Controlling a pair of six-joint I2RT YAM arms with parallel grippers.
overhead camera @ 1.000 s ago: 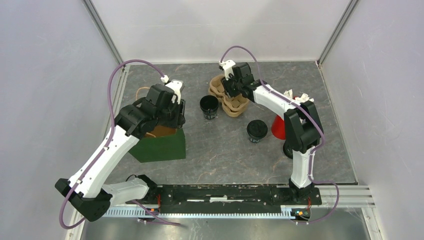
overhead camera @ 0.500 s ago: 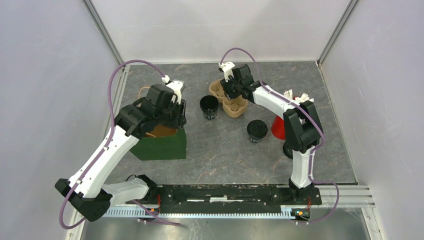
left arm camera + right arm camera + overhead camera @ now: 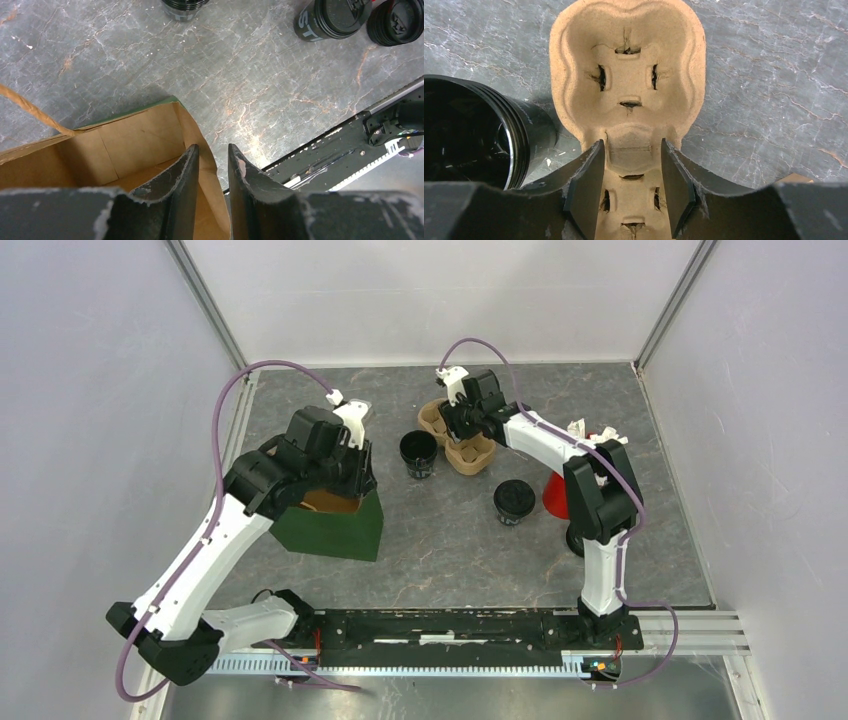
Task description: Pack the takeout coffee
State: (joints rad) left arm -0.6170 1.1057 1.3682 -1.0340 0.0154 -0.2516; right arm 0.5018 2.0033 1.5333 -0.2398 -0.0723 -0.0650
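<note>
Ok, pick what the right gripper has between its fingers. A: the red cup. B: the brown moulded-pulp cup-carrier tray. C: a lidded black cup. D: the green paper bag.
B: in the right wrist view the right gripper straddles the narrow waist of the brown moulded-pulp cup-carrier tray, its fingers open above it.

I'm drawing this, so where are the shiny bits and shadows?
Left wrist view: glare on the table near the left tool, soft shadow beside the paper bag. Right wrist view: the rim of the open black cup glints, dark shadow between it and the pulp carrier. Top view: even, soft light.
</note>
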